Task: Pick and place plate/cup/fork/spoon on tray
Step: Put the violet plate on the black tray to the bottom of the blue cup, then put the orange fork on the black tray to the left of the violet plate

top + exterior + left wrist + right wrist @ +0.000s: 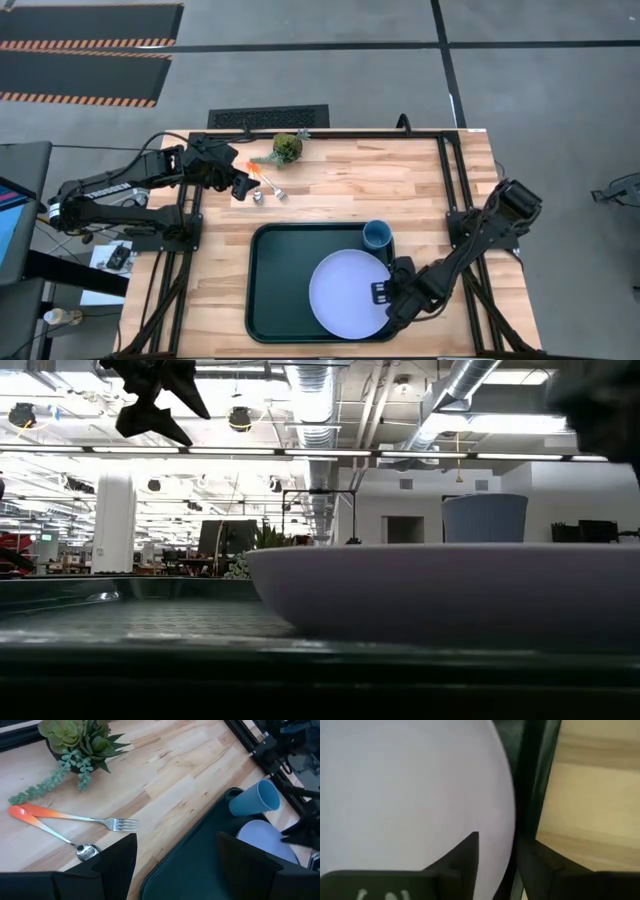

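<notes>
Looking straight down, the plate [348, 293] lies inside the tray [275, 290] toward its 4 o'clock corner, the cup [377, 235] at the tray's 1 o'clock corner; the fork [271, 184] and spoon [251, 186] lie on the table [400, 185] by a small plant [287, 148]. From table height, plate [440, 595] fronts cup [484, 518]. The left gripper [175, 855] hovers spread beside the cutlery, empty. The right gripper [497, 855] straddles the plate's [405, 790] rim; whether it pinches, I cannot tell.
</notes>
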Available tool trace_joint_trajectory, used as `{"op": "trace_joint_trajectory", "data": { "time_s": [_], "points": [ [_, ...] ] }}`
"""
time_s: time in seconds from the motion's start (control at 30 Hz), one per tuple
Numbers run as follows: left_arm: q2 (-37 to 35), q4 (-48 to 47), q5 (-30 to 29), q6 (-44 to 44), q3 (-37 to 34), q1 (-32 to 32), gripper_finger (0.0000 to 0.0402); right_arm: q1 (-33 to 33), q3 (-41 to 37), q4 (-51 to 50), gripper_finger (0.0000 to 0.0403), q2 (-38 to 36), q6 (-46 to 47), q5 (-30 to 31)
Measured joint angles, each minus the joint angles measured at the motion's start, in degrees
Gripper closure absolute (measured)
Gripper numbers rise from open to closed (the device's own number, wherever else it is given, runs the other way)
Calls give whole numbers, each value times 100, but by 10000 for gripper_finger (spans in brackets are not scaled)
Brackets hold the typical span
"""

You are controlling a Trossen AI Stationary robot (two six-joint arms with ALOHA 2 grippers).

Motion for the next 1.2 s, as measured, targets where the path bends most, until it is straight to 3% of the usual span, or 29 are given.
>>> {"op": "trace_joint_trajectory", "data": {
  "time_s": [0.2, 0.4, 0.57, 0.8, 0.97, 1.2],
  "points": [
    [187, -165, 136, 636, 2, 1, 145, -27, -2, -544, 215, -806, -240, 133],
    [1101, -795, -336, 922, 0, 310, 145, -108, -4, -1070, 209, -1691, -367, 638],
    [1943, -569, -620, 2551, 0, 749, 145, -186, -4, -1275, 214, -2136, -727, 1161],
    [2950, -492, 419, 5207, 0, 1259, 145, -229, -4, -1258, 214, -2251, -1487, 1248],
    [3581, -415, 634, 6112, 0, 1269, 145, -229, -4, -1283, 215, -2247, -1603, 1272],
    [4174, 618, 386, 6657, 68, 1106, 145, -229, -4, -1343, 219, -2245, -1617, 1416]
  ]
}}
